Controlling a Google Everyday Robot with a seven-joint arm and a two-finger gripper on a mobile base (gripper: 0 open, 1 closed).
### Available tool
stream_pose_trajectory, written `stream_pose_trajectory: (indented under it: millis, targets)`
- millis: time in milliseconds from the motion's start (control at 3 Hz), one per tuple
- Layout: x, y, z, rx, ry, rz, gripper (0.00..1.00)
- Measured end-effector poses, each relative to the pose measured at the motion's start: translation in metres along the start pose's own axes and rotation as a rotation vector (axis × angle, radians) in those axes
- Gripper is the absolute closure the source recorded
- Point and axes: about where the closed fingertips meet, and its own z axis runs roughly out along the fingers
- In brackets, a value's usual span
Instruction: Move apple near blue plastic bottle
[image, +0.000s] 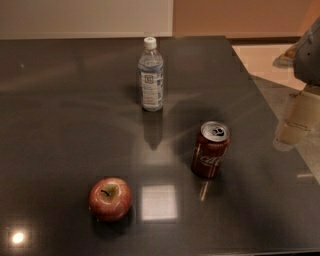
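Observation:
The red apple (110, 198) with a yellowish patch around its stem sits on the dark table (60, 125) at the front left. The blue plastic bottle (151, 75) stands upright with its white cap on, toward the back middle of the table. My gripper (294, 122) hangs at the right edge of the view, over the table's right side. It is far from the apple and to the right of the can, and holds nothing that I can see.
A red Coca-Cola can (210, 149) stands upright between the bottle and the gripper, right of the apple. The table's right edge (280, 120) runs diagonally under the arm, with pale floor beyond. A wall stands behind the table.

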Motion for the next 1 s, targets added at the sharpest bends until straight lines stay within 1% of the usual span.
stream_pose_trajectory:
  millis: [333,667,1000]
  targets:
    - [0.000,0.000,0.000,0.000,0.000,0.000,0.00]
    - [-0.019,-0.001,0.001,-0.036,-0.042,-0.049,0.00]
    - [-0.047,0.003,0.004,-0.078,-0.100,-0.116,0.00]
